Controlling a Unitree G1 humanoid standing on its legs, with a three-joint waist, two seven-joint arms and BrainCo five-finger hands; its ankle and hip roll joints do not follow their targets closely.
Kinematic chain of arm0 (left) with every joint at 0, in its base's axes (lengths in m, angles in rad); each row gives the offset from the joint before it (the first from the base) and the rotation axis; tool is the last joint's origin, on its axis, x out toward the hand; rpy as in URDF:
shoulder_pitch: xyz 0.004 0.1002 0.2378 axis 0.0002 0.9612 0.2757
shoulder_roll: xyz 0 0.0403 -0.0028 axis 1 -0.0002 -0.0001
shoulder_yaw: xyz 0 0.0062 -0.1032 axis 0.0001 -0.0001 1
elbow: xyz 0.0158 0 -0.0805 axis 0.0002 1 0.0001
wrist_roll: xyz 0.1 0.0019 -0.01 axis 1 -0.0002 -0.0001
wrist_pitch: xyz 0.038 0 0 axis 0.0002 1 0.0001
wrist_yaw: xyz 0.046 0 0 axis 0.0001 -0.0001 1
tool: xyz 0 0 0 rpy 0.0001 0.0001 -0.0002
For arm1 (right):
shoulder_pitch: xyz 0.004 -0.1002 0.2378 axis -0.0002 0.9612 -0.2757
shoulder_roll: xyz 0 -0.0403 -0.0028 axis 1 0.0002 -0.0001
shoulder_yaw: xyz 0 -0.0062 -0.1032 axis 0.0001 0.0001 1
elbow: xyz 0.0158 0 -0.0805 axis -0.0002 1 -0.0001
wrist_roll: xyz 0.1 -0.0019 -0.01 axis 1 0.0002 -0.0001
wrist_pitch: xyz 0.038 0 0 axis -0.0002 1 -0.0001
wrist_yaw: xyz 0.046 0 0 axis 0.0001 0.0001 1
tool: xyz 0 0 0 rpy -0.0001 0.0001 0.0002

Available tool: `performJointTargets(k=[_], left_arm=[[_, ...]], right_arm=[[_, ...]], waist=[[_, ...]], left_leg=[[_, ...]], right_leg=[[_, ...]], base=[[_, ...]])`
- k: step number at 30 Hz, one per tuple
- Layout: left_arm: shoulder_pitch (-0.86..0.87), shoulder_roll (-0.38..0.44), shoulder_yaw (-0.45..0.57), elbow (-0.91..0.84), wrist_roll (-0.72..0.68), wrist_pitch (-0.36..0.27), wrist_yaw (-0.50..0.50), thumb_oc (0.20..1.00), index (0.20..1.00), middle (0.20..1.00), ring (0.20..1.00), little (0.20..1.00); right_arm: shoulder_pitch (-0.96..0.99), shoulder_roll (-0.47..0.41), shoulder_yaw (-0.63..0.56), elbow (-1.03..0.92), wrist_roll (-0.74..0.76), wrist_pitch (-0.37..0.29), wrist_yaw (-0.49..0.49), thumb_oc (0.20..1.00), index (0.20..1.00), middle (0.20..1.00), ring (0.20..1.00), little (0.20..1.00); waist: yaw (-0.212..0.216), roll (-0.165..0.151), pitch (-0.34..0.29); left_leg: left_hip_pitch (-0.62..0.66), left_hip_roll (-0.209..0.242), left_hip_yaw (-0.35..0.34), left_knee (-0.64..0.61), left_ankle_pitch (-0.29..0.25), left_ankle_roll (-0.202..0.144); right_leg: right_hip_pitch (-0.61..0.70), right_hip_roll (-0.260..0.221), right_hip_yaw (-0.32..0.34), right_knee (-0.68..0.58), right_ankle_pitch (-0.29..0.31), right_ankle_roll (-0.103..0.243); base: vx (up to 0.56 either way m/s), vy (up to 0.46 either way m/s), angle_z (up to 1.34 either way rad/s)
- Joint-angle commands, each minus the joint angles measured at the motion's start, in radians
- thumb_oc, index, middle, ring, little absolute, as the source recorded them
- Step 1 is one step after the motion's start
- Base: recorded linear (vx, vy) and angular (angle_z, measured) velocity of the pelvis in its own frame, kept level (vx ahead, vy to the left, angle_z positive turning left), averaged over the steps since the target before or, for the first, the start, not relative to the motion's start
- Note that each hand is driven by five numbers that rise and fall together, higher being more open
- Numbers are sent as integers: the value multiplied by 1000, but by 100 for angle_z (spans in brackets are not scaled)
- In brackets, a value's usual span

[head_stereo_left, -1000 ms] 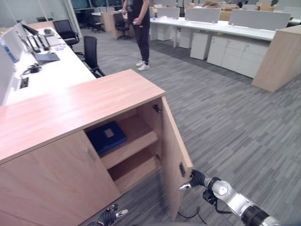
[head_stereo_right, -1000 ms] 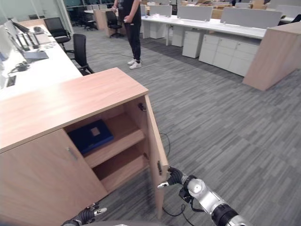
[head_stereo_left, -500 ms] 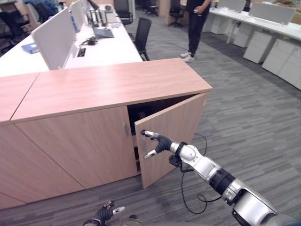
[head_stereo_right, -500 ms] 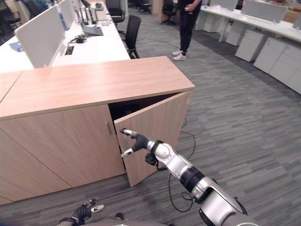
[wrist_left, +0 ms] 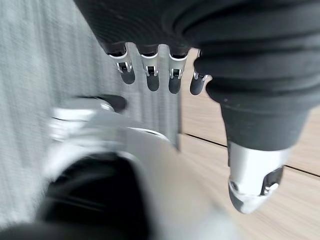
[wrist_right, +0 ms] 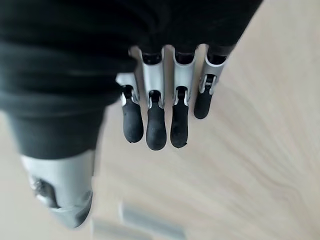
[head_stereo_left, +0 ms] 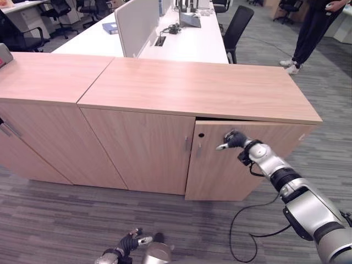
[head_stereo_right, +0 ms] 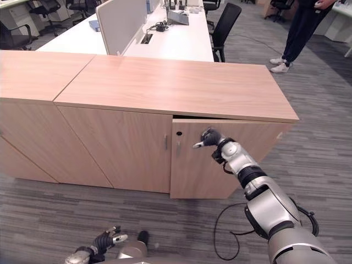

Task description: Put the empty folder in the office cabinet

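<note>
Fingers [wrist_right: 156, 127] of right hand [head_stereo_left: 235, 139] straight, flat on smooth wood-grain cabinet door [head_stereo_left: 242, 176]; left hand [head_stereo_left: 125, 245] relaxed, low.

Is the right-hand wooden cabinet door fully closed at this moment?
No: the light wooden cabinet door sits slightly ajar, a dark gap showing along its top edge, with the right hand against its front.

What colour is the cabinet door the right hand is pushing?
Light wood grain, seen best in the left eye view: cabinet door, right hand.
</note>
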Motion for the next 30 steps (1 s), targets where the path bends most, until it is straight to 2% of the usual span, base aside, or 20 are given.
performJointTargets(k=[1, 2, 3, 4, 6, 7, 8, 10, 11, 14, 16, 18, 22, 27, 30], left_arm=[[-53, 77, -47, -19, 1, -21, -17, 1000, 1000, 1000, 1000, 1000], [-53, 77, -46, -19, 1, -21, -17, 1000, 1000, 1000, 1000, 1000], [-52, 84, -41, -28, -4, -21, -16, 1000, 1000, 1000, 1000, 1000], [-52, 91, -36, -36, -5, -23, -16, 1000, 1000, 1000, 1000, 1000], [-50, 102, -27, -44, -9, -28, -15, 1000, 1000, 1000, 1000, 1000], [-55, 115, -23, -57, -20, -33, -9, 1000, 1000, 1000, 1000, 1000], [-55, 114, -24, -63, -29, -35, -9, 1000, 1000, 1000, 1000, 1000], [-64, 122, -30, -65, -44, -38, -1, 1000, 1000, 1000, 1000, 1000], [-62, 129, -34, -79, -43, -43, -4, 1000, 1000, 1000, 1000, 1000], [-67, 121, -40, -65, -44, -41, -8, 1000, 1000, 1000, 1000, 1000], [-73, 115, -41, -61, -50, -39, -6, 1000, 1000, 1000, 1000, 1000], [-71, 97, -43, -48, -44, -37, -4, 1000, 1000, 1000, 1000, 1000], [-53, 69, -39, -45, -43, -35, 0, 1000, 1000, 1000, 1000, 1000], [-46, 34, -1, -14, -49, -36, 12, 1000, 1000, 1000, 1000, 1000], [-36, 11, 44, -4, -45, -38, 22, 1000, 1000, 1000, 1000, 1000]], right_arm=[[-149, -23, -45, 48, 97, -40, -61, 1000, 1000, 1000, 1000, 1000], [-150, -22, -44, 49, 98, -41, -60, 1000, 1000, 1000, 1000, 1000], [-153, -32, -52, 68, 100, -39, -59, 1000, 1000, 1000, 1000, 1000], [-158, -36, -54, 82, 96, -37, -55, 1000, 1000, 1000, 1000, 1000], [-174, -36, -65, 107, 97, -33, -48, 1000, 1000, 1000, 1000, 1000], [-160, -34, -74, 103, 116, -29, -42, 1000, 1000, 1000, 1000, 1000], [-157, -30, -74, 100, 122, -29, -40, 1000, 1000, 1000, 1000, 1000], [-156, -30, -68, 118, 138, -30, -43, 1000, 1000, 1000, 1000, 1000], [-150, -34, -69, 112, 139, -31, -41, 1000, 1000, 1000, 1000, 1000], [-144, -39, -75, 131, 149, -28, -41, 1000, 1000, 1000, 1000, 1000], [-139, -42, -76, 132, 150, -30, -43, 1000, 1000, 1000, 1000, 1000], [-126, -51, -74, 139, 148, -24, -33, 1000, 1000, 1000, 1000, 1000], [-77, -36, -86, 124, 173, -32, -38, 1000, 1000, 1000, 1000, 1000], [100, 17, -131, -16, 204, -61, -47, 1000, 1000, 1000, 1000, 1000], [305, 39, -157, -156, 153, -72, -41, 1000, 1000, 1000, 1000, 1000]], waist=[[18, -68, -16], [15, -72, -20], [17, -69, -13], [13, -66, -7], [9, -52, 3], [-6, -42, 15], [-10, -43, 17], [-10, -48, 16], [-16, -48, 12], [-27, -57, -12], [-33, -56, -15], [-43, -56, -36], [-52, -50, -53], [-80, -41, -52], [-114, -28, -46]], left_leg=[[-20, -4, -33, 26, -35, -7], [-9, -2, -42, 18, -53, -15], [-16, -14, -30, 25, -43, 7], [-9, -19, -27, 25, -51, 18], [18, -26, -16, 13, -61, 36], [43, -24, -27, -7, -65, 44], [54, -27, -33, -19, -66, 40], [59, -43, -56, -35, -71, 33], [55, -51, -76, -42, -70, 29], [51, -62, -100, -51, -67, 20], [49, -61, -108, -52, -65, 16], [47, -55, -117, -55, -66, 0], [52, -43, -108, -59, -60, -16], [59, -35, -99, -59, -60, -22], [62, -31, -92, -59, -60, -25]], right_leg=[[68, -40, 31, 108, -144, 54], [73, -36, 51, 110, -167, 60], [38, -59, 39, 166, -150, 63], [6, -81, 55, 225, -146, 74], [-45, -132, 81, 353, -126, 122], [-111, -141, 161, 438, -81, 153], [-117, -130, 202, 406, -93, 153], [-84, -105, 242, 265, -126, 128], [-75, -92, 273, 207, -122, 122], [-49, -80, 304, 114, -89, 118], [-49, -76, 313, 106, -82, 119], [-3, -72, 288, 29, -60, 117], [25, -60, 272, -12, -61, 117], [27, -52, 275, -12, -69, 110], [25, -48, 278, -12, -76, 105]], base=[[93, 110, 7], [-67, 165, 10], [15, 108, 12], [-63, 212, 8], [32, 163, 1], [71, 73, -11], [97, -5, -13], [88, -58, 14], [96, -75, 22], [84, -61, 33], [70, -67, 23], [83, -93, 30], [23, -32, 16], [0, 0, 0], [-6, -25, -4]])
